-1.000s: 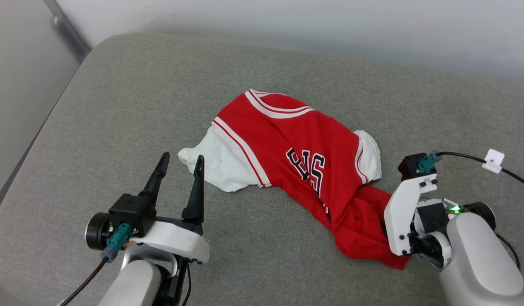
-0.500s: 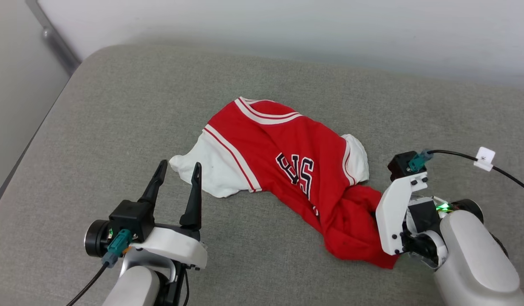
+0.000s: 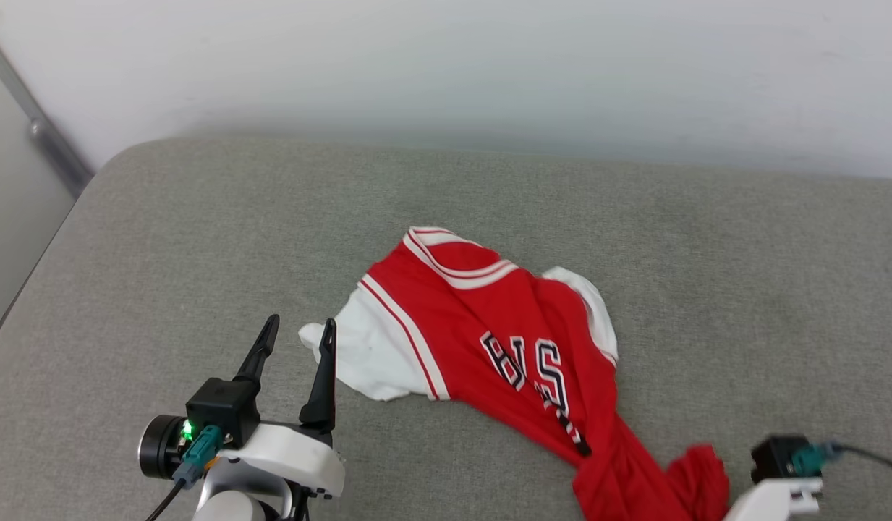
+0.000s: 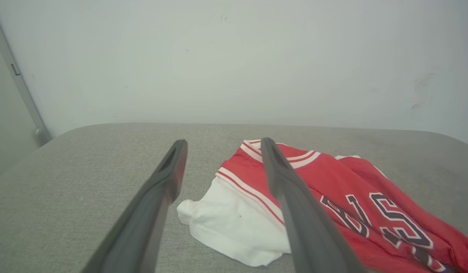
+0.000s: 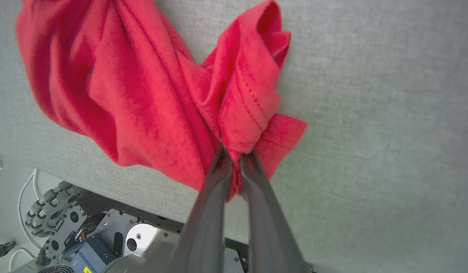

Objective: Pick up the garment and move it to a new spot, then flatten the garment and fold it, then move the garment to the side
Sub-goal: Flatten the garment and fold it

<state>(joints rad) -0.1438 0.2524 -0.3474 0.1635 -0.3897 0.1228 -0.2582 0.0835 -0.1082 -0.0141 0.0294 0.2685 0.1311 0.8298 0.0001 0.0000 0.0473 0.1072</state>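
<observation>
The garment (image 3: pixel 489 318) is a red jersey shirt with white sleeves, striped trim and black lettering, lying crumpled on a grey cushion (image 3: pixel 200 239). Its red lower part (image 5: pixel 142 87) is bunched and pulled toward the cushion's front edge, where my right gripper (image 5: pixel 235 153) is shut on a fold of it. In the head view the right wrist mount (image 3: pixel 778 470) sits at the bottom right beside the bunched hem (image 3: pixel 655 485). My left gripper (image 3: pixel 297 329) stands open just left of the white sleeve (image 3: pixel 359 354), empty; the left wrist view shows that sleeve (image 4: pixel 234 223) between its fingers.
A pale wall (image 3: pixel 489 65) rises behind the cushion, and a grey rail (image 3: pixel 48 141) runs down at the far left. Under the cushion's front edge the right wrist view shows my wheeled base (image 5: pixel 51 216) and cables. Bare cushion (image 3: pixel 742 275) lies right of the shirt.
The head camera has tilted up, shifting the whole picture down. The right gripper has dragged the red hem toward the front edge, stretching the shirt's lower part. The left gripper stays open.
</observation>
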